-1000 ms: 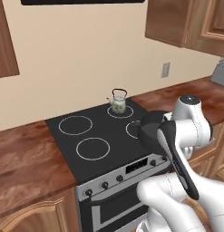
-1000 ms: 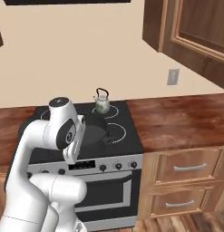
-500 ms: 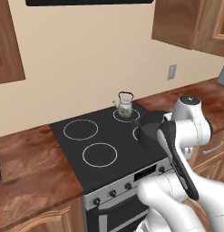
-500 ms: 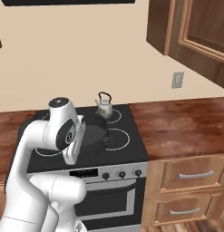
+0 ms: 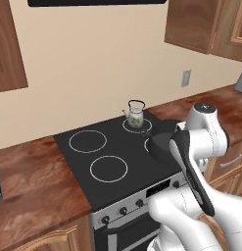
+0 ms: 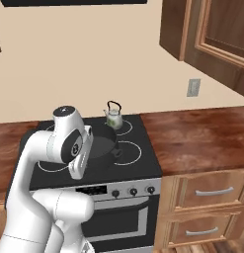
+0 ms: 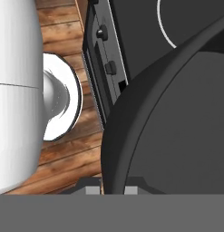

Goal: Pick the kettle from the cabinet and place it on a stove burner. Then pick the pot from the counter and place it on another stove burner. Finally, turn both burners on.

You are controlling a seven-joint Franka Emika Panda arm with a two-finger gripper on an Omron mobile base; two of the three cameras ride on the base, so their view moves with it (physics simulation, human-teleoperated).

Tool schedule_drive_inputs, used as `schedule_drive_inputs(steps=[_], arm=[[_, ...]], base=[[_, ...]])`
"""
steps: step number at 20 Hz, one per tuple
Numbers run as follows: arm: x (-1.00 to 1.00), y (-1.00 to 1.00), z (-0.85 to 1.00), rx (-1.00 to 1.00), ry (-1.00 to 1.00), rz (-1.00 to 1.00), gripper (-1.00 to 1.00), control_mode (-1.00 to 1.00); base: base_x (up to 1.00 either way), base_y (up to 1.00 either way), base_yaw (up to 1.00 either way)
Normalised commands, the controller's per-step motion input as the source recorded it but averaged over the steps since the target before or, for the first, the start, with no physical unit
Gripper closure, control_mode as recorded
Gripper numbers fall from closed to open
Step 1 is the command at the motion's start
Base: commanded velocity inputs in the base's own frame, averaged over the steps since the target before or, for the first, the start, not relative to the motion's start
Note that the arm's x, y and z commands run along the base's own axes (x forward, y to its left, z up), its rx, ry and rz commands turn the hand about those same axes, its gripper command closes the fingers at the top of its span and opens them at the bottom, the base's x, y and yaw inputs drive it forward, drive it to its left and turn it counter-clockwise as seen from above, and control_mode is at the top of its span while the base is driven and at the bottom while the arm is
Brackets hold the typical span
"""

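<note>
We see a kitchen wall with dark wood cabinets (image 6: 207,39) overhead and a long reddish-brown counter (image 6: 202,131) running left to right, broken in the middle by a steel-fronted range (image 6: 118,197) with a flat black cooktop (image 5: 100,147). Our white arm rises in the near foreground and folds over the right side of that cooktop. The kettle (image 5: 135,115) stands on the far right burner (image 5: 137,126), so we judge the first step finished. The pot (image 6: 101,143), dark and squat, is held above the cooktop's near right area, close to the near right burner (image 6: 127,151), and we judge it is being carried there, not yet set down. In the hand view the pot's rim (image 7: 131,136) passes between the two finger tips of our gripper (image 7: 112,189), whose jaws are pressed nearly together, pinching that rim. Setting the pot down and turning both burners on remain to be done. The row of knobs (image 6: 133,191) sits on the range front, below the cooktop's near edge. The two left burners (image 5: 108,168) are bare. A wall outlet (image 6: 193,87) sits to the right, above the counter, with light drawers (image 6: 207,190) beneath. The kettle stands just beyond the pot, so we would watch that gap.
</note>
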Motion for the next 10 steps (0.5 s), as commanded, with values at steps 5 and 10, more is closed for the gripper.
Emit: schedule_drive_inputs(steps=[5, 10], arm=[[0.00, 0.00, 0.00, 0.00, 0.00, 0.00, 1.00, 1.00], [0.00, 0.00, 0.00, 0.00, 0.00, 0.00, 1.00, 1.00]], base=[[-0.02, 0.29, 0.00], [-0.06, 0.26, 0.00]])
